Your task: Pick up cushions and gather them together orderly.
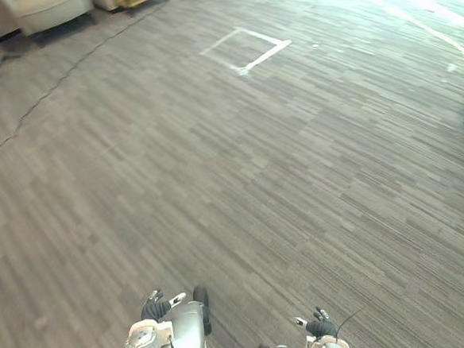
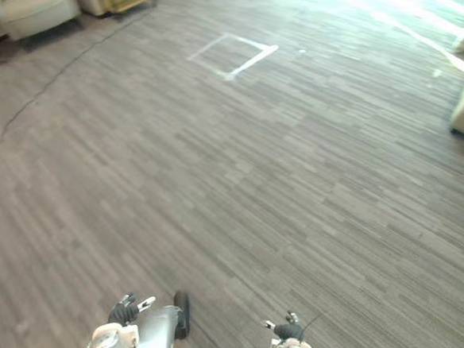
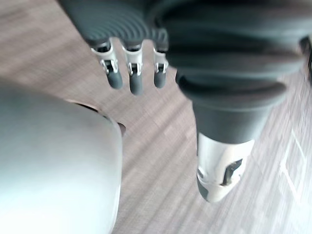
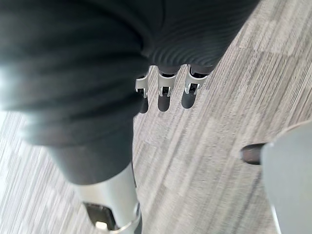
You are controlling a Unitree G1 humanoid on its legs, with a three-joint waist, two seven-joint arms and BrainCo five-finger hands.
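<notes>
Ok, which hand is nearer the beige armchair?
Left. The beige armchair stands far ahead on the robot's left; the left hand hangs open at that side, the right hand hangs open at the other side, farther off. Neither is close.

There's the left robot hand (image 3: 122, 22): dark ribbed cover over back and wrist, silver fingers (image 3: 136, 83) with rounded dark tips, a silver thumb (image 3: 222, 161) emerging from a dark sleeve. The right robot hand (image 4: 165, 34), same colours, same build.
</notes>
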